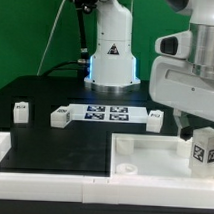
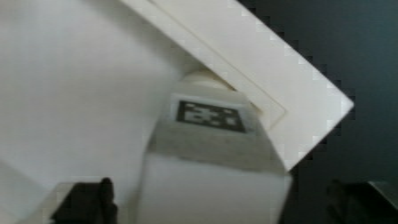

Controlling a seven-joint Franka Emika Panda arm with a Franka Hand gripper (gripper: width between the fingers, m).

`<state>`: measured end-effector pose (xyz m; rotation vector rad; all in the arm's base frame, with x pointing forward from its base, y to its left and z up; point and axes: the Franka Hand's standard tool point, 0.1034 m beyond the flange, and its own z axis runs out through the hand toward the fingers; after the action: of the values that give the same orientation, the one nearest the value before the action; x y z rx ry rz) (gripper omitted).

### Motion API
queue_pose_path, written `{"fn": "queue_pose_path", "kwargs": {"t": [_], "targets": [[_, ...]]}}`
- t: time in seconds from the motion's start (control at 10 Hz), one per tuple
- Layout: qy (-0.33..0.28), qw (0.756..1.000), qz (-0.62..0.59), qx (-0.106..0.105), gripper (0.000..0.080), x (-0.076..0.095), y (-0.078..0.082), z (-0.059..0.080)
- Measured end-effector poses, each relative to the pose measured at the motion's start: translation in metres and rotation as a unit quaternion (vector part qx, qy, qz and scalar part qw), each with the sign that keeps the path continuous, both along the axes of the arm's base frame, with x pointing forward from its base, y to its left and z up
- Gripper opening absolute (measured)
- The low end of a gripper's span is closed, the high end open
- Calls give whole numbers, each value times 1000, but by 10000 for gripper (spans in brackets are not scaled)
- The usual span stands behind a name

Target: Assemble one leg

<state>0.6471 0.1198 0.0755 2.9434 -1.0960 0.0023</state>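
At the near corner of the white tray (image 1: 153, 162), on the exterior view's right, the leg (image 1: 204, 148) stands upright with its tag facing outward. Over that corner hangs the gripper (image 2: 228, 192), jaws wide, its dark fingers (image 2: 89, 200) either side of the leg and clear of it. Beyond the tray, three spare legs (image 1: 61, 117) sit near the marker board (image 1: 105, 114).

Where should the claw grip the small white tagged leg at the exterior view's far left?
Likely from above, closing on two opposite flat sides of the small white plastic block-shaped leg, near its top: it sits alone on the black table, with free space on both sides.
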Motion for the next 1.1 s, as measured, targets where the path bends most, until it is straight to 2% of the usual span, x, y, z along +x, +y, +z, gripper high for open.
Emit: {"fn": "queue_pose_path", "kwargs": {"t": [0.1,0.3,0.8,0.9,1.0,1.1], "targets": [[-4,999,47,0,638,1,1,0],[-4,982,191,0,648,0,4,0],[-4,898,440,-2,640,1,3,1],[-3,893,451,-2,640,1,3,0],[-3,894,448,-2,475,0,3,0],[-3,899,438,-1,475,0,3,0]]}}
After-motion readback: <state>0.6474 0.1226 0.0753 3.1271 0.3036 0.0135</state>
